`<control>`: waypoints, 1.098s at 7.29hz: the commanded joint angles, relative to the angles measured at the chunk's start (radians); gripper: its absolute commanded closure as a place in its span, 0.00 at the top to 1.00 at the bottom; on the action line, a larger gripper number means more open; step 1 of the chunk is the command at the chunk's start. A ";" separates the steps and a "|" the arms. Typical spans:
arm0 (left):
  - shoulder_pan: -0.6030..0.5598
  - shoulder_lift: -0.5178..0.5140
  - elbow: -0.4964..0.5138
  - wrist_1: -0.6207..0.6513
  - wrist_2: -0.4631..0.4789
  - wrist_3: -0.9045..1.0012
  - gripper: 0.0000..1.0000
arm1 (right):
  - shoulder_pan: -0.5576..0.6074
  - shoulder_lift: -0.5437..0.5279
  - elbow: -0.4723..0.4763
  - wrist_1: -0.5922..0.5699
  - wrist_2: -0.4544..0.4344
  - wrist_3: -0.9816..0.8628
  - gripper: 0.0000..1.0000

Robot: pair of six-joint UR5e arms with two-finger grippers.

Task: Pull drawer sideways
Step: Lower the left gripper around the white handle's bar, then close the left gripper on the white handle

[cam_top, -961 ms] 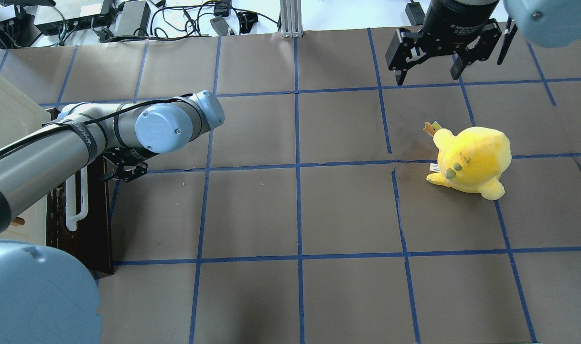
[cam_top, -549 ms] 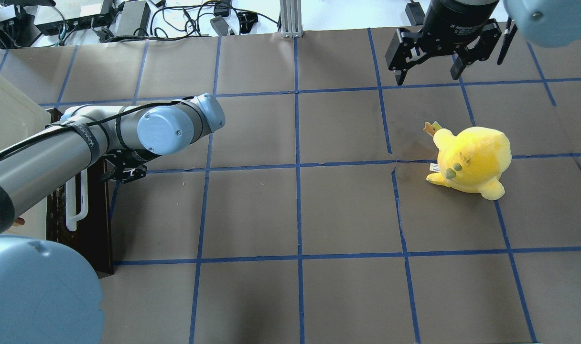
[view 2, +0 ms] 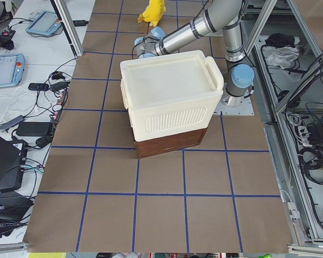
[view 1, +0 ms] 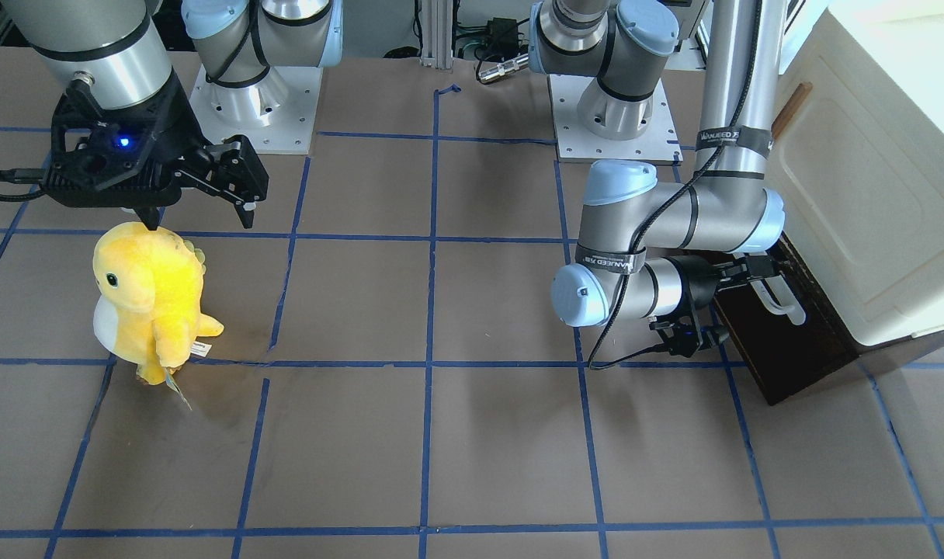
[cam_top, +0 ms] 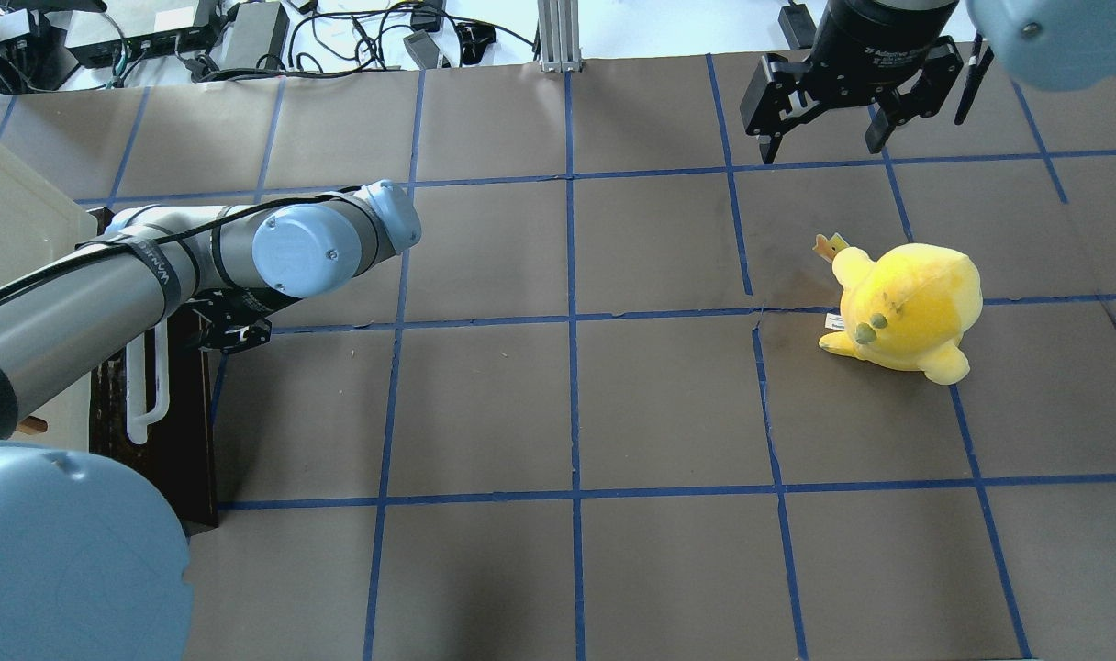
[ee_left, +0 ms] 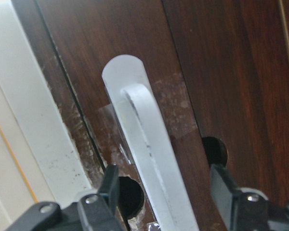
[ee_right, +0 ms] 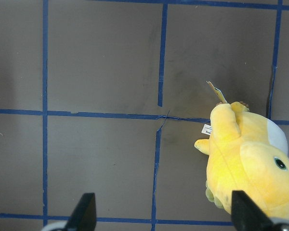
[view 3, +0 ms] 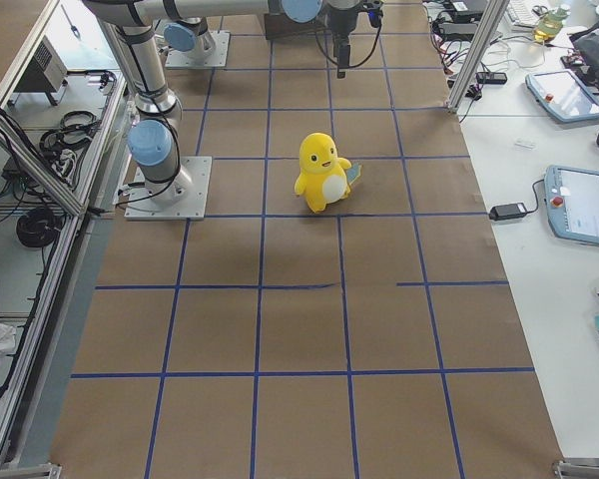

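Drawer: dark brown front (cam_top: pixel 168 431) at the foot of the cream-white cabinet (view 1: pixel 868 194), at the far left end of the table (cam_top: pixel 558 413) on the robot's left side. The front faces the table's middle and lies close against the cabinet body.
Handle: long white bar (ee_left: pixel 144 134) mounted on the drawer front, with scuffed clear tape around its rounded end plate.
Left gripper: (ee_left: pixel 164 192) level with the handle, at the end of the bar farther from the robot. Jaws parted, one finger on each side of the bar, with a gap showing on both sides. Nothing clamped.
Left arm: reaches in low from the left, its wrist bent toward the drawer front.
Right gripper: (cam_top: pixel 824 147) held above the table at the far right. Jaws spread wide, nothing between them.
Plush toy: yellow (cam_top: pixel 902 308), standing upright on the table on the right, just on the near side of the right gripper and well apart from the drawer. A paper tag hangs at its back.
Table surface: brown sheet with a blue tape grid.
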 commanded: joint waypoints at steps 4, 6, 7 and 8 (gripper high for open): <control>0.002 -0.003 0.000 0.000 0.024 0.000 0.60 | 0.000 0.000 0.000 0.000 0.000 0.000 1.00; 0.002 -0.003 -0.001 0.000 0.019 0.000 0.59 | 0.000 0.000 0.000 0.000 0.000 0.000 1.00; 0.002 -0.001 0.000 0.000 0.018 0.000 0.56 | 0.000 0.000 0.000 0.000 0.000 0.000 1.00; 0.002 -0.003 -0.001 0.000 0.015 -0.002 0.53 | 0.000 0.000 0.000 0.000 0.000 -0.001 1.00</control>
